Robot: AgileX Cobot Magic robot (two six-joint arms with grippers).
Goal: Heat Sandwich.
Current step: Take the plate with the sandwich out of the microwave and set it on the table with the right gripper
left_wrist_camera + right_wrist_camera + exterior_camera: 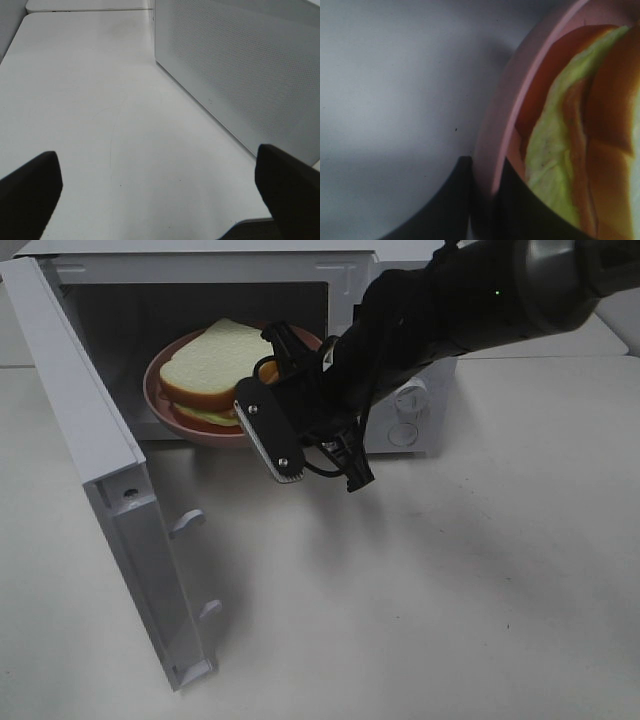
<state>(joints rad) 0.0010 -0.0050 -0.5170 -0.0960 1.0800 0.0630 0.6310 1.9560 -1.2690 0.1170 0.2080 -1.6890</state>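
Observation:
The sandwich [215, 365], white bread with a reddish-brown filling and green lettuce, lies on a round pink plate [165, 400] in the mouth of the open microwave [405, 410]. My right gripper [268, 368] reaches in from the right and is shut on the plate's near rim. In the right wrist view the two dark fingers clamp the pink plate rim [500, 100] at my right gripper [487, 175], with the sandwich [580, 150] just beyond. My left gripper [157, 187] stands open over bare table beside the microwave's perforated side wall [240, 65].
The microwave door [90, 420] swings wide open to the left, its latch hooks pointing to the right. The white table [450, 590] stretches in front of and to the right of the microwave.

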